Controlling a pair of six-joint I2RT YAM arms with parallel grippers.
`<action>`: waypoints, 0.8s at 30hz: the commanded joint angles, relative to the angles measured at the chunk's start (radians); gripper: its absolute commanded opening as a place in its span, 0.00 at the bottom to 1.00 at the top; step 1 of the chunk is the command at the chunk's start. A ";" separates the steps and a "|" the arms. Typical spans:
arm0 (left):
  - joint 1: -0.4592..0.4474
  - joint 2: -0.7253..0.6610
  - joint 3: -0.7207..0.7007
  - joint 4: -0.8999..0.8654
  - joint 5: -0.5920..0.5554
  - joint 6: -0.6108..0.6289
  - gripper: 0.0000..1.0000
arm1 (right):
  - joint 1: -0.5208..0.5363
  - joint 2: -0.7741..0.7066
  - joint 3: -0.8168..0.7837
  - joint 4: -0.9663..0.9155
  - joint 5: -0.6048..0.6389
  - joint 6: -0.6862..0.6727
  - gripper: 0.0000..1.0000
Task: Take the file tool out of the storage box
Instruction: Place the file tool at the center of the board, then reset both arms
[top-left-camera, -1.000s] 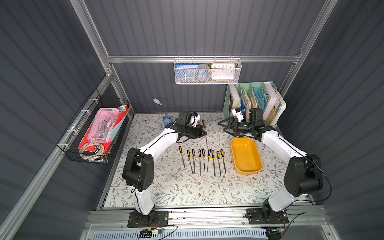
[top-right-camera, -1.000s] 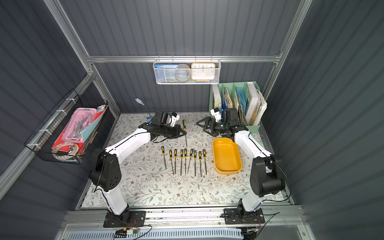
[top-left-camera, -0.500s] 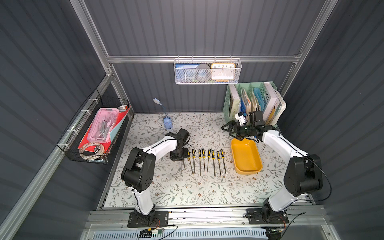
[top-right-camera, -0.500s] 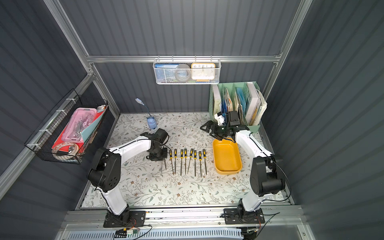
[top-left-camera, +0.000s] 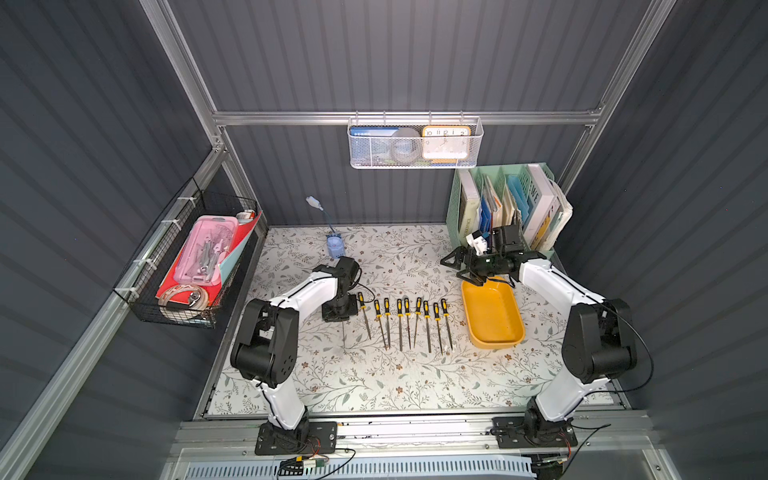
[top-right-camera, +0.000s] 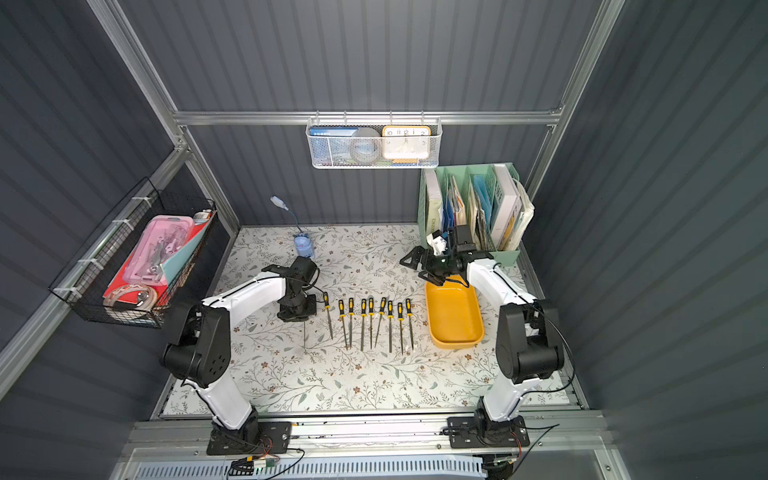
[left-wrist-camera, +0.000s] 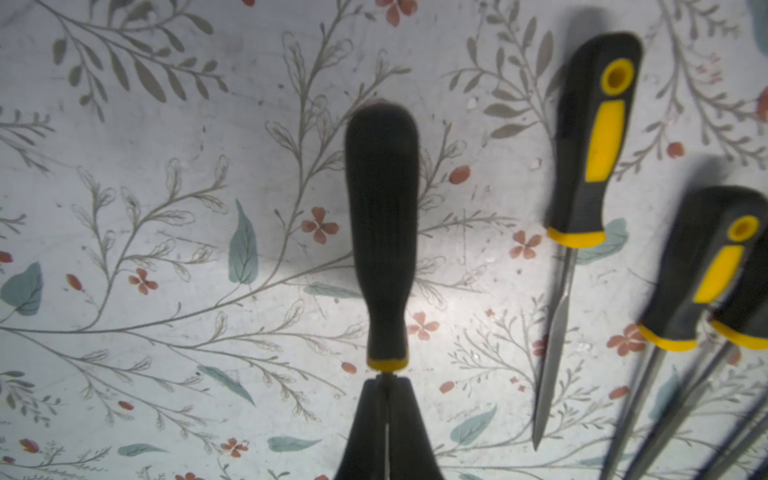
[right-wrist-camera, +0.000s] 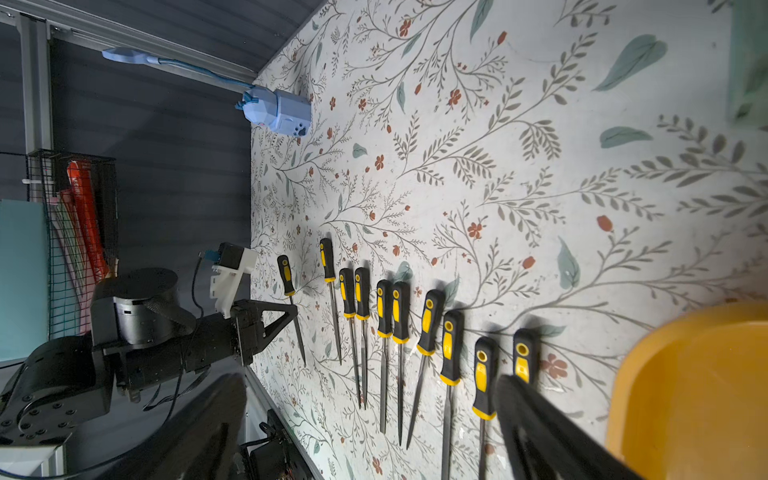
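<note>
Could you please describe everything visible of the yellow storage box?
The storage box is a shallow mustard-yellow tray, seemingly plastic, rectangular with rounded corners and a raised rim. It looks empty and lies flat on the floral tabletop, beside but apart from the row of files. The open right gripper hangs by its far end; it does not touch the box.

In both top views the left gripper (top-left-camera: 340, 312) hides the handle of our file (left-wrist-camera: 382, 232). Right wrist view crops the storage box (right-wrist-camera: 685, 395), and the pink case (top-left-camera: 208, 249) contents are too tiny.
</note>
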 joint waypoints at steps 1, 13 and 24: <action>0.008 0.060 0.051 0.005 -0.058 0.030 0.00 | -0.002 0.008 0.016 -0.020 -0.007 -0.023 0.99; 0.007 0.075 0.141 0.013 -0.061 0.049 0.50 | -0.001 -0.001 0.012 -0.047 0.006 -0.033 0.99; 0.064 0.078 0.235 0.031 -0.049 0.084 0.54 | -0.001 -0.012 0.010 -0.057 0.025 -0.037 0.99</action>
